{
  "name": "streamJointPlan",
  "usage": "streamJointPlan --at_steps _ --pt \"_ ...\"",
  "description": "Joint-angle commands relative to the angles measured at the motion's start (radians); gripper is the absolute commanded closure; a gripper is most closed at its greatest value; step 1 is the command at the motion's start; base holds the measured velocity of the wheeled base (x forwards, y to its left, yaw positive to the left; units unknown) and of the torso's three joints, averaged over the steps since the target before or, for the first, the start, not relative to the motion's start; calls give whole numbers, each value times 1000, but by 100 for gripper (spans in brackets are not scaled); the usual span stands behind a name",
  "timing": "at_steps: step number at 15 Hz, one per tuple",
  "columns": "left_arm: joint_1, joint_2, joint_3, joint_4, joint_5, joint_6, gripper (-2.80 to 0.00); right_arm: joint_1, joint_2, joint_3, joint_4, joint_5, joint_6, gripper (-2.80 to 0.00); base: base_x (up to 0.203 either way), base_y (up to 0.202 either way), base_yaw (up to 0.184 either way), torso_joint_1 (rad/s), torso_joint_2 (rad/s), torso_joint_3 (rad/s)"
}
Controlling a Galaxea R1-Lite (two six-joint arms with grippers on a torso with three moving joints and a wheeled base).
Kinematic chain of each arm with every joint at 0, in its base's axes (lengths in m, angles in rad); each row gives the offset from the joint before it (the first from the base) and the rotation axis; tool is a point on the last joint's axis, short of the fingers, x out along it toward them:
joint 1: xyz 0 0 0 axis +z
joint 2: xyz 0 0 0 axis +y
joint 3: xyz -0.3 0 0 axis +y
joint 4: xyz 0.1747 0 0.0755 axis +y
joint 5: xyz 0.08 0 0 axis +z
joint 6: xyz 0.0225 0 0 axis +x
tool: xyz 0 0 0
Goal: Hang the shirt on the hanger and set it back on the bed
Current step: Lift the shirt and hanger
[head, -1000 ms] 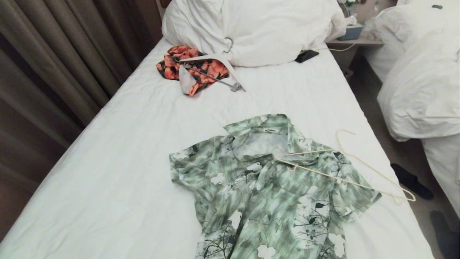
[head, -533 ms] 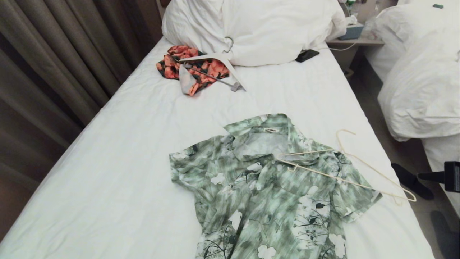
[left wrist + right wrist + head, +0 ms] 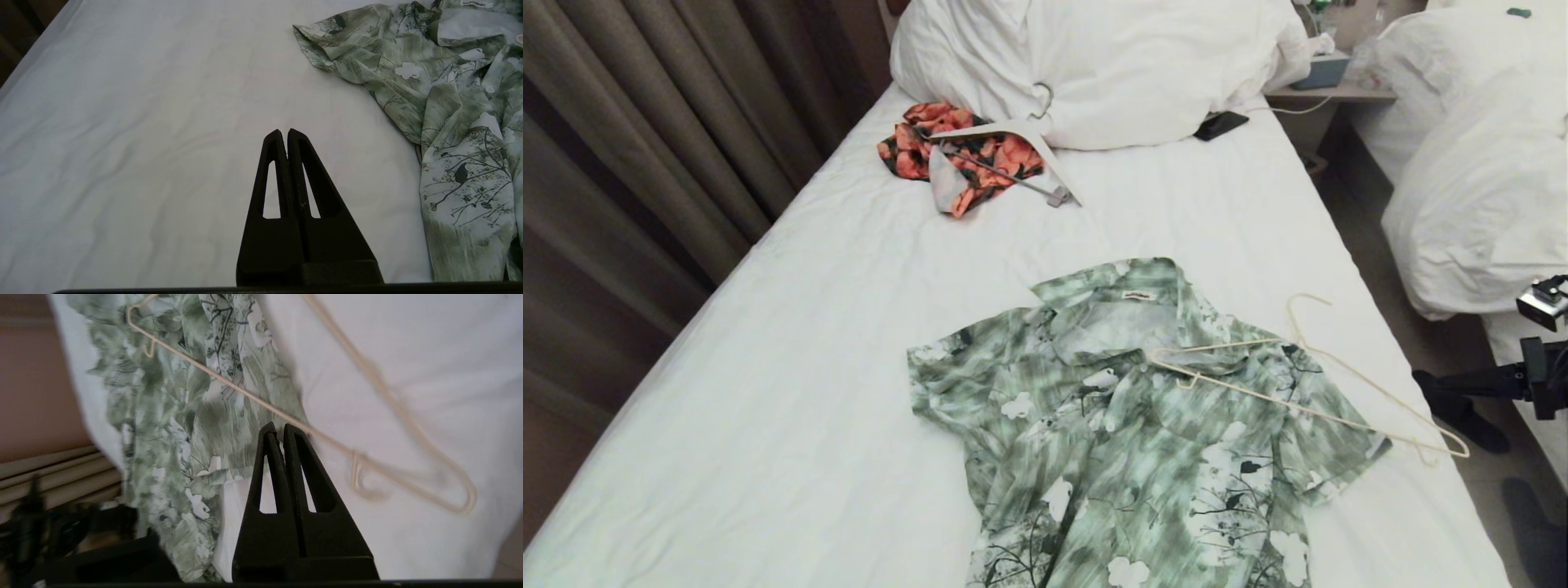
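Observation:
The green and white shirt (image 3: 1143,425) lies flat and face up on the bed (image 3: 809,367), collar toward the pillows. The cream wire hanger (image 3: 1307,384) lies across the shirt's right shoulder, its far end past the sleeve on the sheet near the bed's right edge. My right gripper (image 3: 1454,382) reaches in from the right edge, shut and empty, a little beyond that end. In the right wrist view its tips (image 3: 280,426) sit close to the hanger's bar (image 3: 245,396) and the shirt (image 3: 175,416). My left gripper (image 3: 284,131) is shut over bare sheet beside the shirt's sleeve (image 3: 347,53).
An orange-and-black garment (image 3: 964,155) with a thick white hanger (image 3: 1013,131) lies near the pillows (image 3: 1111,65), next to a black phone (image 3: 1219,126). A second bed (image 3: 1478,180) stands at the right across a narrow floor gap. Curtains (image 3: 645,163) line the left.
My right arm has come into the head view from the right edge and moved down and leftward toward the hanger's end. Shirt and hanger lie as before.

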Motion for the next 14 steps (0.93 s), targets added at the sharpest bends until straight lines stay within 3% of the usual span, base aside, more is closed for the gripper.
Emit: streamJointPlan --at_steps 1,5,6,10,14 --pt "0 -2 0 0 1 -1 0 -10 150 -98 56 48 -32 0 0 0 0 0 0 0" --pt "0 -2 0 0 1 0 0 -4 254 -261 127 76 -107 0 0 0 0 0 0 0" --pt "0 -2 0 0 1 -1 0 2 278 -292 131 76 -113 -280 0 0 0 0 0 0" --pt "0 -2 0 0 1 -1 0 47 370 -400 130 98 -115 -280 0 0 0 0 0 0" --pt "0 -2 0 0 1 0 0 97 373 -402 128 133 -109 -280 0 0 0 0 0 0"
